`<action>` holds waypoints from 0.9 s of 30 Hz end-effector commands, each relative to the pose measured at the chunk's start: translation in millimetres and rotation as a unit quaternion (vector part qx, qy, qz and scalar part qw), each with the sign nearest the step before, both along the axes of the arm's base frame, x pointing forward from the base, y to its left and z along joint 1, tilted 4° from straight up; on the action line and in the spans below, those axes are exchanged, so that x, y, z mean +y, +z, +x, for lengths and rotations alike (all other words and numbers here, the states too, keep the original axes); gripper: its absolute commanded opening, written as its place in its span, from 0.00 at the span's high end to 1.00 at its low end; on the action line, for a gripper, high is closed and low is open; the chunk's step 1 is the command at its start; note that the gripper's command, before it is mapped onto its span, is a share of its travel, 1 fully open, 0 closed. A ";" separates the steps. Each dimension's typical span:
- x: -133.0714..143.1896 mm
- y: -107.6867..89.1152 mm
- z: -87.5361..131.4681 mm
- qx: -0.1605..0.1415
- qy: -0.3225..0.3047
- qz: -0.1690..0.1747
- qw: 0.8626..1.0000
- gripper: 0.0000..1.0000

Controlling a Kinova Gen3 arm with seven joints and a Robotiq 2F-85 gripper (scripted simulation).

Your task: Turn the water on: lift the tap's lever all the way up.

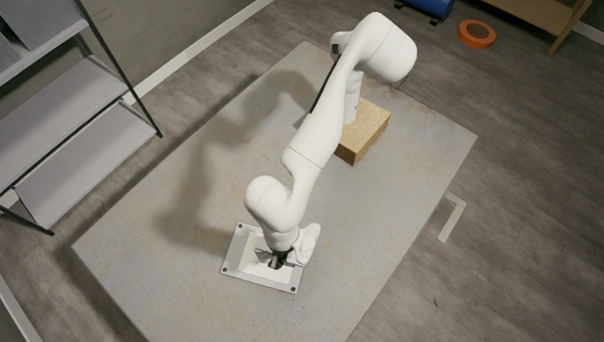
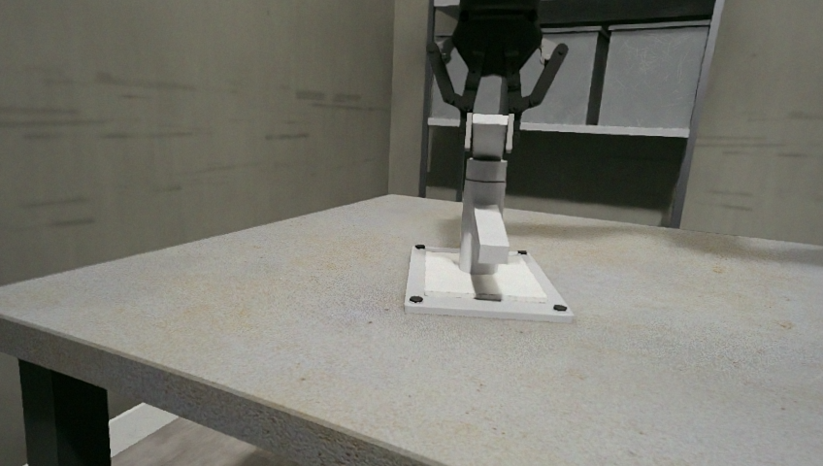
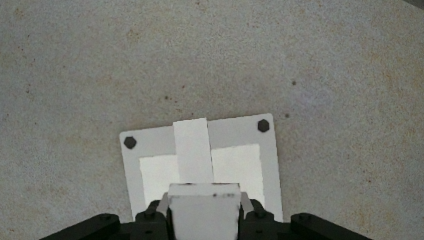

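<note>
A white tap [image 2: 483,230] stands on a white base plate [image 2: 483,285] bolted to the grey table. Its spout [image 2: 490,235] points toward the front. The tap's lever [image 2: 488,133] is a white block that stands upright above the tap body. My black gripper [image 2: 489,131] comes straight down from above and is shut on the lever, one finger on each side. In the wrist view the lever [image 3: 203,210] sits between my fingers with the spout [image 3: 191,150] and plate [image 3: 200,165] below. In the overhead view my wrist hides most of the tap [image 1: 272,258].
A tan block [image 1: 362,130] lies on the table by my arm's base. A grey shelf rack [image 1: 55,105] stands beside the table. An orange ring [image 1: 476,33] lies on the floor far off.
</note>
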State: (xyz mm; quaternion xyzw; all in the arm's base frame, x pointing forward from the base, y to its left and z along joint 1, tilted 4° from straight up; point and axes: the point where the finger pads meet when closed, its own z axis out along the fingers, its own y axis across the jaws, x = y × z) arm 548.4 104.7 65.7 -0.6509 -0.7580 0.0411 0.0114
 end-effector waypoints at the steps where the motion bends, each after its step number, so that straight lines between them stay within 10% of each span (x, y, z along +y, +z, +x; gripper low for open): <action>1: -4.7 8.3 3.0 -0.005 -0.003 -0.001 1.000 0.90; 5: -4.7 8.3 3.0 -0.005 -0.003 -0.001 1.000 0.90; 6: -4.7 8.3 3.0 -0.005 -0.003 -0.001 1.000 0.26; 27: -4.7 8.3 3.0 -0.005 -0.003 -0.001 1.000 0.26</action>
